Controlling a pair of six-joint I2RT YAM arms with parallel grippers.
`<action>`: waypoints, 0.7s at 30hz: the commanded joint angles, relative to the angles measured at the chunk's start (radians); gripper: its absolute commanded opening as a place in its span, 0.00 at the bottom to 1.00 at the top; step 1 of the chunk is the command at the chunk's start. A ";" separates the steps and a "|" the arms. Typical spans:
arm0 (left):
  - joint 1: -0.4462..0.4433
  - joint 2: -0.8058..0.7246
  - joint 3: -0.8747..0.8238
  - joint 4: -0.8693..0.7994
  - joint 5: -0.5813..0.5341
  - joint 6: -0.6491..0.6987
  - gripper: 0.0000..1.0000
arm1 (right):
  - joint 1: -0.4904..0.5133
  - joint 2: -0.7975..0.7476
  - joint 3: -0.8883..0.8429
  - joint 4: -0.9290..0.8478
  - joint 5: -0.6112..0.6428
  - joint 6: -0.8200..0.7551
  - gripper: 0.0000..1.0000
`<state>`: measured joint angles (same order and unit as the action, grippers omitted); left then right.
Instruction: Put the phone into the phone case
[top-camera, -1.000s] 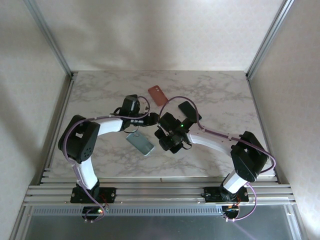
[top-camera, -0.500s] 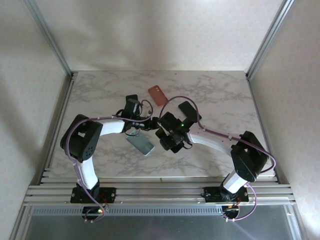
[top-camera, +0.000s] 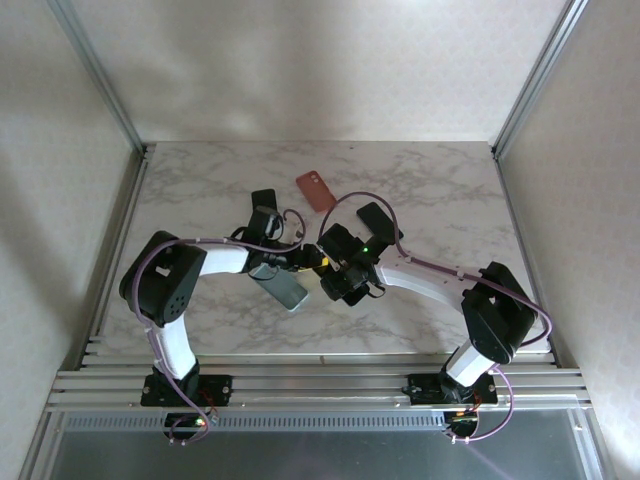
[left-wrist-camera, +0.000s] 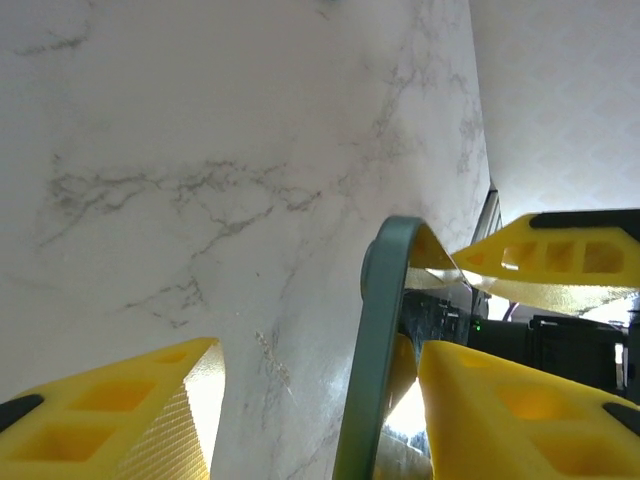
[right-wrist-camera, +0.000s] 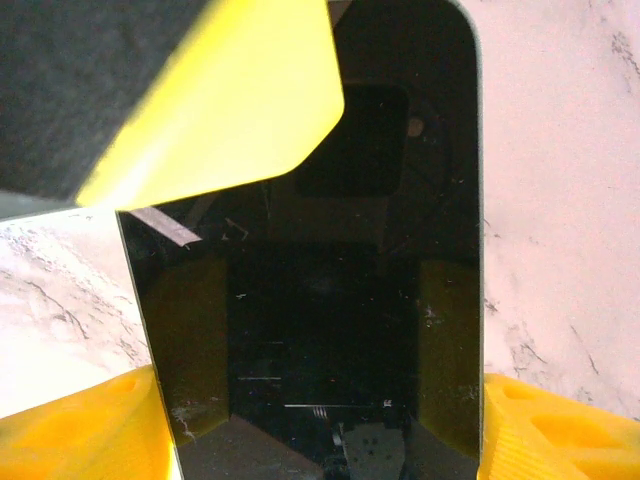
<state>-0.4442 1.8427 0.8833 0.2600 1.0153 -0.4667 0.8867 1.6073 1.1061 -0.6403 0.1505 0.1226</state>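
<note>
Phone (top-camera: 283, 285) with a dark screen and teal rim is near the middle of the marble table (top-camera: 430, 180), slightly toward 5 o'clock in the top view. The right gripper (right-wrist-camera: 320, 420) has its yellow fingers against both long edges of the phone and seems to hold it. The left gripper (left-wrist-camera: 320, 370) is partly open, with the phone's rim just beside one finger and apart from the other. The red phone case (top-camera: 313, 189) lies between 11 and 12 o'clock from the phone, not touching it.
</note>
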 joint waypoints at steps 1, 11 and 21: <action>-0.016 -0.036 -0.013 0.046 0.039 -0.007 0.53 | -0.007 -0.007 0.007 0.000 0.015 0.000 0.68; -0.036 -0.015 -0.003 0.079 0.045 -0.032 0.52 | -0.006 0.008 0.018 -0.005 0.016 0.000 0.68; -0.047 -0.007 -0.006 0.079 0.053 -0.037 0.49 | -0.006 0.014 0.021 -0.005 0.021 0.000 0.68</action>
<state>-0.4835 1.8408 0.8795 0.3176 1.0374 -0.4976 0.8860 1.6093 1.1061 -0.6403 0.1570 0.1230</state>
